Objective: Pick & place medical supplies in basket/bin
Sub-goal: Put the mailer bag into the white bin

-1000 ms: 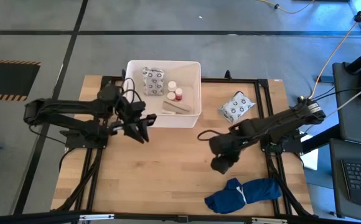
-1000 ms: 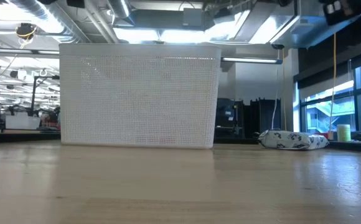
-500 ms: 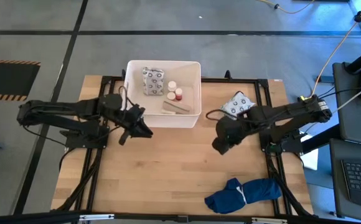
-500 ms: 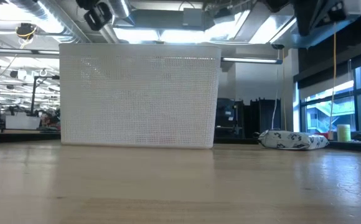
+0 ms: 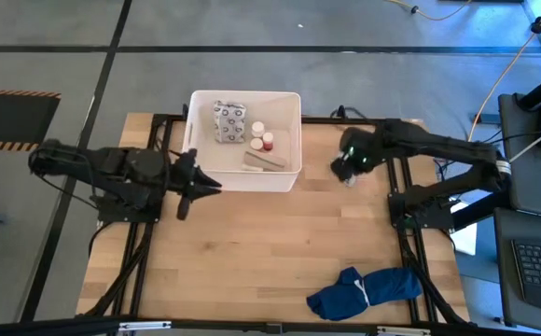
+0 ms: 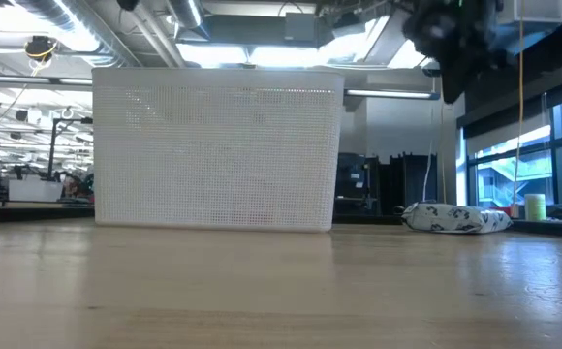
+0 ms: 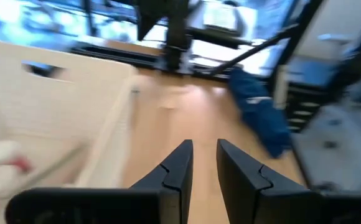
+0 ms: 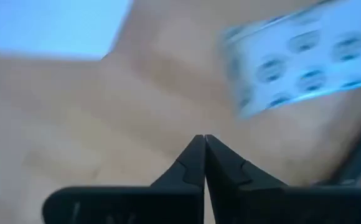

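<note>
Left to right, high view. We have the left tool [image 5: 199,184] just beside the bin's [image 5: 199,103] lower left corner, above the table [image 5: 252,252], not over the bin. In the left wrist view its fingers [image 7: 178,168] stand a narrow gap apart with nothing between them, so released and empty.

The bin sits at the table's far edge, left of centre. Inside it: a white printed packet [image 5: 229,121] at the far left, a white cylinder [image 5: 256,136] and a red bottle [image 5: 268,142] near the middle, and a tan bandage roll [image 5: 263,161] lying along the near wall. In the low view the bin [image 6: 217,150] is a white mesh wall standing flat on the table; its contents are hidden there.

Right of the bin, the right tool [image 5: 348,168] sits above the second printed packet [image 6: 455,218], which the arm mostly covers from above. The low view shows that packet lying flat on the table, right of the bin and apart from it. In the right wrist view the fingertips [image 8: 196,152] are clenched together, holding nothing, with the packet [image 8: 299,59] ahead of them on the wood.

A dark blue cloth bundle [image 5: 368,289] lies at the near right of the table, well apart from both tools.
</note>
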Controlling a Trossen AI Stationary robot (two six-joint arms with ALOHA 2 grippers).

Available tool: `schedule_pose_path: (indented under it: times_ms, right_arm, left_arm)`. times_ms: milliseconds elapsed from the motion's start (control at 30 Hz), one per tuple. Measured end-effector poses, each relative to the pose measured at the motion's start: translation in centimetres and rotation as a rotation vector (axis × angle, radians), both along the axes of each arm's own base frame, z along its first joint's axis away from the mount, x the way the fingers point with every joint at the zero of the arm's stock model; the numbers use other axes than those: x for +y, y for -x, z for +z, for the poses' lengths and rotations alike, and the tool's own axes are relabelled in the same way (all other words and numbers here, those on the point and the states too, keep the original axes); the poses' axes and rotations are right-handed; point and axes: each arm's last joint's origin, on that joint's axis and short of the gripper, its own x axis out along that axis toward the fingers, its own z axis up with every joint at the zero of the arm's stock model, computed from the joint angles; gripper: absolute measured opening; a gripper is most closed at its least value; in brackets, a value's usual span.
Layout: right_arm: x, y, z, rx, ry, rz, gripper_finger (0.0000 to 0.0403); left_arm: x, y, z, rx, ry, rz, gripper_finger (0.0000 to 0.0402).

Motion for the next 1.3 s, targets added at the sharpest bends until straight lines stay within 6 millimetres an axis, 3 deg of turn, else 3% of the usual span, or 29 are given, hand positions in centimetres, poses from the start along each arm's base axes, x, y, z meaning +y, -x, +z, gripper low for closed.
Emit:
schedule_pose_path:
  times_ms: [233, 500, 833, 967, 1300]
  right_arm:
    - [-3.3, 1.3, -2.1, 0.018, 0.137, -0.228, 0.0018]
    - [-4.3, 0.6, -4.5, 0.032, 0.270, -0.039, 0.0019]
    - [-4.6, 0.2, -4.5, -0.010, 0.297, -0.023, 0.0026]
    - [-4.6, 0.2, -4.5, -0.014, 0.288, -0.043, 0.0074]
    - [-4.8, -0.2, -4.5, -0.051, 0.332, -0.033, 0.0269]
  left_arm:
    - [-0.1, 0.4, 0.4, 0.016, -0.103, 0.096, 0.0068]
    - [0.0, 0.6, 0.0, 0.048, -0.029, 0.144, 0.0077]
    - [0.0, 0.5, 0.0, 0.047, -0.013, 0.152, 0.0077]
    - [0.0, 0.5, 0.0, 0.047, -0.012, 0.152, 0.0076]
    - [-0.1, 0.5, 0.0, 0.048, -0.010, 0.147, 0.0077]
